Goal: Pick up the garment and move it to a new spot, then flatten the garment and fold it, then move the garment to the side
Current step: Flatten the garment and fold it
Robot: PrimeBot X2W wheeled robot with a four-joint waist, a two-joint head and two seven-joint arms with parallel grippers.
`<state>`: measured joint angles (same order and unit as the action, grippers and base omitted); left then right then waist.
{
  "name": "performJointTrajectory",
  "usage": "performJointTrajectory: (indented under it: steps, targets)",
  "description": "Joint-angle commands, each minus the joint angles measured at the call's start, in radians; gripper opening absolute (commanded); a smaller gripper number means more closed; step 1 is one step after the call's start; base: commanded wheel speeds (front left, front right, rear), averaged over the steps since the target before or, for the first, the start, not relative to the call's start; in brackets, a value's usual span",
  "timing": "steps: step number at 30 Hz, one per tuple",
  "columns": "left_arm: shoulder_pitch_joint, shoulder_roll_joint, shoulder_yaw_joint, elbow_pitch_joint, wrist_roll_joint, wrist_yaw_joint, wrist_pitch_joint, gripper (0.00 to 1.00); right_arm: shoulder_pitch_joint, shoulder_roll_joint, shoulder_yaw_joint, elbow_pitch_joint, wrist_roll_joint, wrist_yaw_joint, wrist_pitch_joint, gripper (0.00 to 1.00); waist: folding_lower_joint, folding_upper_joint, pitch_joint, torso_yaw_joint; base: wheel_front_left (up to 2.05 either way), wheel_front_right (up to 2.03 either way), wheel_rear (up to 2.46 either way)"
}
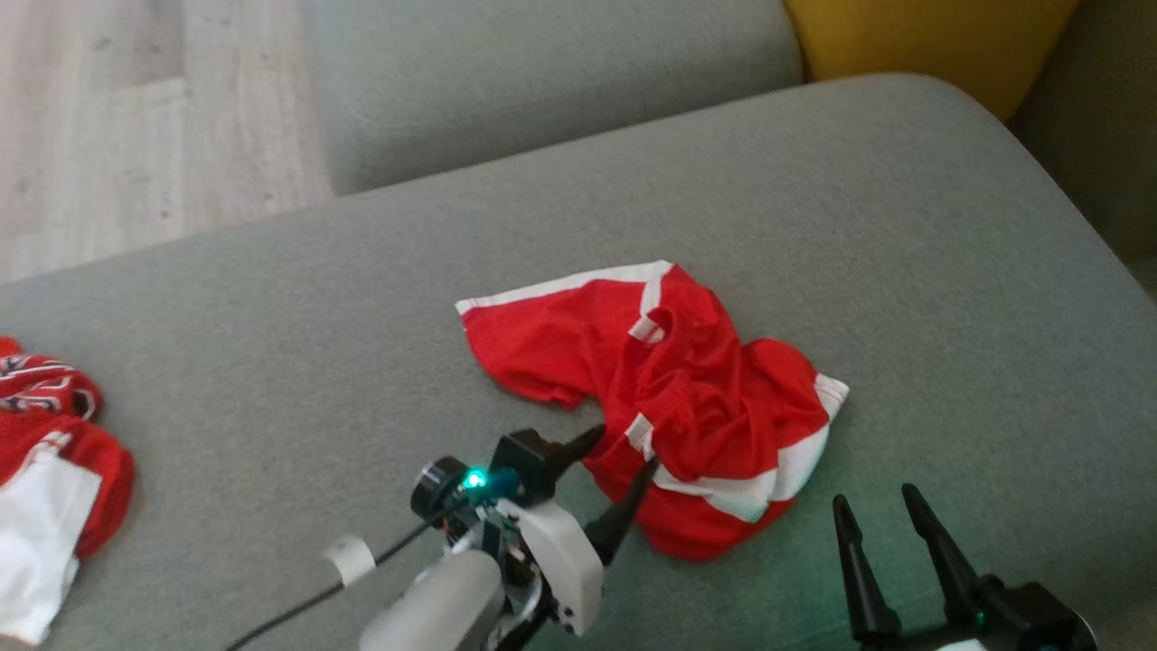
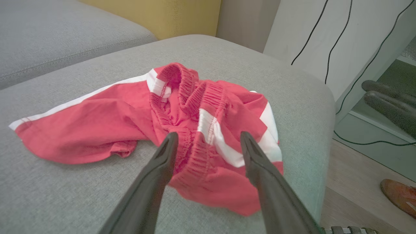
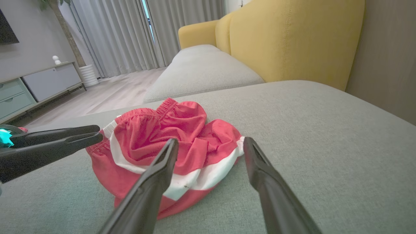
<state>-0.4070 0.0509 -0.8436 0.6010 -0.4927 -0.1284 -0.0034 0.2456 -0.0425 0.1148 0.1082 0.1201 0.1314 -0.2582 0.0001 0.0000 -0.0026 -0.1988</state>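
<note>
Grey sofa cushion (image 1: pixel 271 316) stretches under both my tools and serves as the whole work surface. Closest to me, the right gripper (image 1: pixel 875 495) hangs low over the bare fabric, its two fingers spread wide with nothing between them. The garment (image 1: pixel 696 398) lies ahead of it and off toward the other arm's side, near but apart.

A little further out, the left gripper (image 1: pixel 626 447) is also spread wide and grips nothing. Its tips sit at the near edge of the garment, straddling the bunched elastic waistband. I cannot tell whether either tip actually touches the cloth.

The garment is a pair of red shorts with white side stripes, crumpled in a heap directly in front of the left gripper. One leg trails flatter out to the left of its tips, and the rest is piled up ahead and to the right.

As I judge it, none of the task is done. The shorts are not lifted, flattened or folded. I am at the very first step, closing on the cloth to pick it up; the move to a new spot, the smoothing, the fold and the push to the side all remain.

Far out to the left of the left gripper, another red and white bundle (image 1: pixel 45 434) rests at the cushion's edge. Beyond the garment sit a second seat cushion (image 1: pixel 542 81), the yellow backrest (image 1: pixel 904 36) and the wooden floor (image 1: pixel 136 117).
</note>
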Motion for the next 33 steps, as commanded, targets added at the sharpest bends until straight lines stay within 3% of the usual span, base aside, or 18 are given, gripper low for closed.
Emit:
performJointTrajectory:
  steps: [1, 9, 23, 27, 28, 33]
  targets:
    - [-0.070, -0.001, 0.023, -0.011, -0.007, -0.002, -0.014, 1.00, -0.050, -0.014, 0.027, -0.035, -0.006, -0.001, -0.004, 1.00, -0.0001, 0.0000, 0.019, -0.015, 0.00, 0.00, 0.00]
    - [-0.139, 0.000, -0.045, 0.071, -0.054, -0.002, -0.056, 1.00, -0.068, -0.013, 0.039, -0.028, -0.002, -0.001, -0.004, 1.00, -0.0001, 0.0000, 0.038, -0.028, 0.00, 0.00, 0.00]
    - [-0.194, 0.008, -0.187, 0.095, -0.163, -0.002, -0.101, 1.00, -0.082, -0.012, 0.039, -0.023, 0.001, -0.001, -0.004, 1.00, -0.0001, 0.0000, 0.043, -0.028, 0.00, 0.00, 0.00]
    - [-0.207, 0.012, -0.215, 0.104, -0.190, -0.002, -0.109, 0.75, -0.084, -0.011, 0.040, -0.021, 0.002, -0.001, -0.004, 1.00, -0.0001, 0.0000, 0.044, -0.030, 0.00, 0.00, 0.00]
    - [-0.210, 0.013, -0.221, 0.106, -0.197, -0.002, -0.113, 0.60, -0.084, -0.011, 0.041, -0.020, 0.002, -0.001, -0.004, 1.00, -0.0001, 0.0000, 0.043, -0.030, 0.00, 0.00, 0.00]
    - [-0.217, 0.022, -0.256, 0.107, -0.244, -0.002, -0.130, 0.37, -0.082, -0.010, 0.039, -0.014, 0.006, -0.001, -0.004, 1.00, -0.0001, 0.0000, 0.035, -0.028, 0.00, 0.00, 0.00]
